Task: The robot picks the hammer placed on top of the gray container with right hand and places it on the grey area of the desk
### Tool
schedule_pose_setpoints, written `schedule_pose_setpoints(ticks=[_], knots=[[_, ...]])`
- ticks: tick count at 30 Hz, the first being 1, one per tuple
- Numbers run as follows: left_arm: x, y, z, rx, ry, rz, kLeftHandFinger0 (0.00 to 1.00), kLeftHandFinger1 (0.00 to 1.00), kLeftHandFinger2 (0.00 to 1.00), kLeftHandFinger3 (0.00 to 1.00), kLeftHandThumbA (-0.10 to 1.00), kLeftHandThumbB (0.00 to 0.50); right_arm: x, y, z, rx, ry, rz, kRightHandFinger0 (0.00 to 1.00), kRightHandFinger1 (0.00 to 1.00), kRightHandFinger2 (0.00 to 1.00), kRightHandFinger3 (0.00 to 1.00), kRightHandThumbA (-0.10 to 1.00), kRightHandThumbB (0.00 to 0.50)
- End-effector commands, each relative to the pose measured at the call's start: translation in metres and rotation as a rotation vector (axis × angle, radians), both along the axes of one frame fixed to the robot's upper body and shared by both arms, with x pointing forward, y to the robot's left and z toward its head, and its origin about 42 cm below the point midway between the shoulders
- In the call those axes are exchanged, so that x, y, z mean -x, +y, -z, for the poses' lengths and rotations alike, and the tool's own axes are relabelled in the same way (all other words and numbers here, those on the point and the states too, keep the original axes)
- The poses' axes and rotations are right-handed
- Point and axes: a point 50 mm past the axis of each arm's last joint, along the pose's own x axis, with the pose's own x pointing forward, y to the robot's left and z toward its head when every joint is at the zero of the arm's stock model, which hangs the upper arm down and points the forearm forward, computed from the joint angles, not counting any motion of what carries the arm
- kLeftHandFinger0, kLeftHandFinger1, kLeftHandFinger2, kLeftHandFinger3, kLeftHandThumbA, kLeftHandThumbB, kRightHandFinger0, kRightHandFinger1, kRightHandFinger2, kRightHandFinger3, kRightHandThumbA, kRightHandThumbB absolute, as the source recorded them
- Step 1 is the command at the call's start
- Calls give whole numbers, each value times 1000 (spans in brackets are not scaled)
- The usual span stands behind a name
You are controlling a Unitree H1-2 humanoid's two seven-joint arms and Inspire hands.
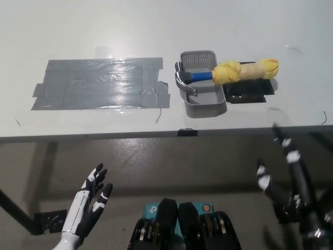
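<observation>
The hammer lies across the top of the gray container, its metal head at the left rim and its yellow-wrapped handle reaching out to the right. The grey area, a patch of grey tape, covers the desk to the container's left. My black right hand hangs open below the desk's front edge at the lower right, well short of the hammer. At the lower left, my white left hand rests open below the desk.
A black patch lies on the white desk under the hammer's handle, right of the container. A small dark mark sits on the desk's front edge. Floor shows below the desk.
</observation>
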Motion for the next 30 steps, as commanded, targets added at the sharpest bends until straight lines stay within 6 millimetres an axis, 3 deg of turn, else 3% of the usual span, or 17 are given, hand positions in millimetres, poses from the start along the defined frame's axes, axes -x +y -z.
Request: schedule_pose_setpoints(ticks=[1, 3, 7, 10, 12, 14, 21, 23, 30], knots=[[1, -1, -7, -7, -61, 8, 1000, 1000, 1000, 1000, 855, 76, -32, -9, -58, 200, -81, 30, 1000, 1000, 1000, 1000, 510, 278], [1, -2, -8, -7, -58, 7, 1000, 1000, 1000, 1000, 853, 74, -46, -11, -70, 263, -71, 40, 1000, 1000, 1000, 1000, 569, 286], [0, -3, -10, -7, -62, 6, 1000, 1000, 1000, 1000, 848, 80, -100, -5, -98, 460, -53, 49, 1000, 1000, 1000, 1000, 682, 302], [-2, -2, -11, -7, -72, 7, 1000, 1000, 1000, 1000, 849, 82, -126, 2, -109, 537, 7, 45, 1000, 1000, 1000, 1000, 699, 314], [-3, -2, -12, -6, -80, 6, 1000, 1000, 1000, 1000, 855, 84, -143, 8, -112, 631, 61, 49, 1000, 1000, 1000, 1000, 806, 331], [-3, -2, -13, -10, -81, 11, 1000, 1000, 1000, 1000, 862, 85, -157, 11, -112, 671, 97, 49, 1000, 1000, 1000, 1000, 829, 349], [-6, 0, -17, -15, -90, 11, 1000, 1000, 1000, 1000, 879, 87, -189, 22, -109, 795, 199, 53, 1000, 1000, 1000, 1000, 996, 393], [-6, 0, -17, -15, -88, 11, 1000, 1000, 1000, 1000, 887, 89, -195, 24, -108, 816, 222, 50, 1000, 1000, 1000, 1000, 1000, 425], [-6, 0, -19, -19, -83, 14, 1000, 1000, 1000, 1000, 878, 79, -211, 32, -109, 847, 253, 52, 1000, 1000, 1000, 1000, 1000, 451]])
